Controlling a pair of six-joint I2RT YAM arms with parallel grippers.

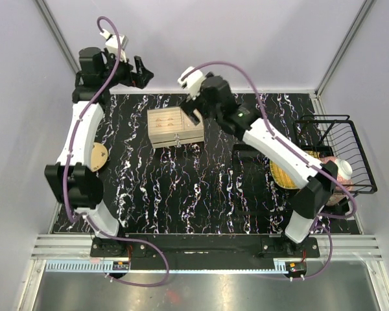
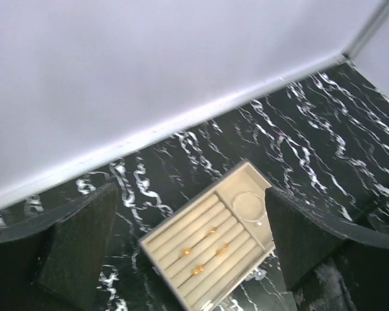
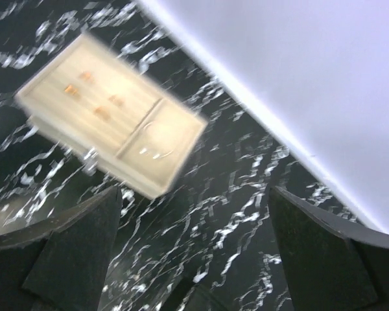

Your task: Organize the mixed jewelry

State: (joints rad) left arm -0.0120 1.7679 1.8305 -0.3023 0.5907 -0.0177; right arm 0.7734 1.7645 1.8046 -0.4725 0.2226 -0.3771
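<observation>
Several tiny gold-brown jewelry pieces (image 2: 198, 268) sit in the ring rolls of a beige jewelry tray (image 2: 178, 227). A thin silvery hoop (image 2: 248, 206) lies in its side compartment. The tray tops a small beige box (image 1: 175, 127) at the back of the table. My left gripper (image 1: 140, 71) is open and empty, held high by the back wall, looking down on the tray (image 2: 191, 243). My right gripper (image 1: 196, 114) is open and empty, just right of the box. Its wrist view (image 3: 194, 253) shows the tray (image 3: 175, 155) and gold pieces (image 3: 102, 111), blurred.
A round tan disc (image 1: 98, 157) lies at the left by my left arm. A black wire basket (image 1: 337, 152) stands at the right edge, with a yellow round item (image 1: 284, 173) and a pink-white object (image 1: 342, 170) beside it. The tabletop is black marble-patterned (image 1: 201, 194).
</observation>
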